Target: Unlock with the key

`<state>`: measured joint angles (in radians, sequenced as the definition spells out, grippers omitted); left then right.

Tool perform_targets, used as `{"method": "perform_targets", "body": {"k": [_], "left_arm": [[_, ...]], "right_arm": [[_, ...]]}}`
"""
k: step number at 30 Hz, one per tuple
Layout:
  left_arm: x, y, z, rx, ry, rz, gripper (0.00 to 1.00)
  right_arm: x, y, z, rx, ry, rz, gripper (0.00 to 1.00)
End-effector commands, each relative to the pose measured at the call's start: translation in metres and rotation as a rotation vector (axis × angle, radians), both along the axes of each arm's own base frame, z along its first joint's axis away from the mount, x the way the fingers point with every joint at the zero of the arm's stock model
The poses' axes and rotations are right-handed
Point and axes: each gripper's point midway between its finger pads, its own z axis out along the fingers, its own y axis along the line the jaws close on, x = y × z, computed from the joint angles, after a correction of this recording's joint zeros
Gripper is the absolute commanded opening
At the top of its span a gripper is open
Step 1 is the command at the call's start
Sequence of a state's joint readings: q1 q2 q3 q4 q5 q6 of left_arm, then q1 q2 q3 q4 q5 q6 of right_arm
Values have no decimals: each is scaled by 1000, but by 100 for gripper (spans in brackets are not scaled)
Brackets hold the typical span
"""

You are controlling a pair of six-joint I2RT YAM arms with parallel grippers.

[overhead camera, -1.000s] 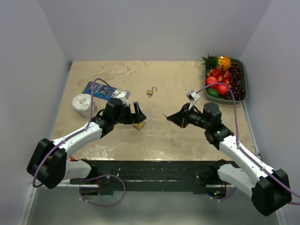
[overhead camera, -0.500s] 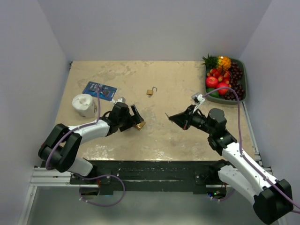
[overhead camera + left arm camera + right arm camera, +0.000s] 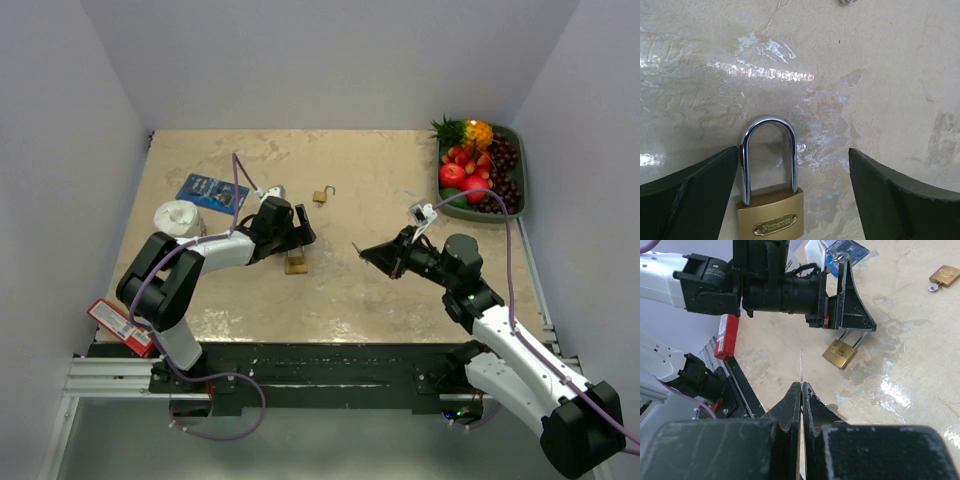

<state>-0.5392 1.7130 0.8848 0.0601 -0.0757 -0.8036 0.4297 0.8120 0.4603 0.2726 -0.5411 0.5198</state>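
Framing brass padlock (image 3: pixel 771 220), left pincer (image 3: pixel 792 160) spread wide

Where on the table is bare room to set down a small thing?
Free: the far middle, between the open padlock and the fruit tray; also the near strip before the closed padlock. Crowded: the left, with white roll, blue pack and left gripper.

Brass padlock with steel shackle (image 3: pixel 771 220) — cut off at the bottom edge; nameplate lettering (image 3: pixel 775 229) blurred; thin metal sliver (image 3: pixel 801 365) too slim to identify.
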Motion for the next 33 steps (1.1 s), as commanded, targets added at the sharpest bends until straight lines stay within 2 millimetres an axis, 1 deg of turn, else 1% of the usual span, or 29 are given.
{"method": "perform_targets", "body": {"k": [1,2,3,4,5,7,8,10,12,16,17,21,22,23,25,28,30,33], "left_arm": [[0,8,-9,128,-14,-62,95],[-4,7,-11,149,-12,-80,94],[-13,12,-17,196,11,-107,94],[-20,9,-18,222,14,-133,94],[-28,16,-22,278,33,-135,94],[-39,17,-27,352,44,-169,95],[-45,22,-30,391,65,-168,95],[-54,23,-37,410,103,-182,95],[-57,26,-42,422,137,-163,95],[-67,30,-54,483,175,-150,95],[-68,33,-56,495,179,-141,95],[-72,33,-61,508,200,-146,95],[-76,34,-63,521,213,-148,95],[-76,36,-63,538,210,-142,95],[-84,42,-66,572,225,-144,94],[-91,49,-69,596,235,-124,94],[-94,49,-71,590,235,-124,93],[-90,36,-70,558,221,-146,90]], "right_arm": [[4,-1,7,32,-21,-18,0],[4,-1,6,31,-20,-20,0],[4,-1,6,32,-19,-20,0],[4,-1,6,33,-18,-20,0],[4,-1,5,33,-15,-20,0],[4,-1,4,34,-15,-20,0],[4,-1,3,34,-14,-19,0],[5,0,3,37,-13,-22,0],[6,1,0,38,-2,-18,0],[4,3,4,55,-5,0,0],[4,3,3,57,-3,0,0],[1,2,4,57,-4,0,0],[0,1,4,59,-6,-3,0],[-1,1,3,58,-3,-2,0],[-1,1,5,62,-6,-3,0],[-2,1,5,69,-8,-1,0],[-1,1,6,74,-8,1,0],[-1,3,7,76,-11,6,0]]}}
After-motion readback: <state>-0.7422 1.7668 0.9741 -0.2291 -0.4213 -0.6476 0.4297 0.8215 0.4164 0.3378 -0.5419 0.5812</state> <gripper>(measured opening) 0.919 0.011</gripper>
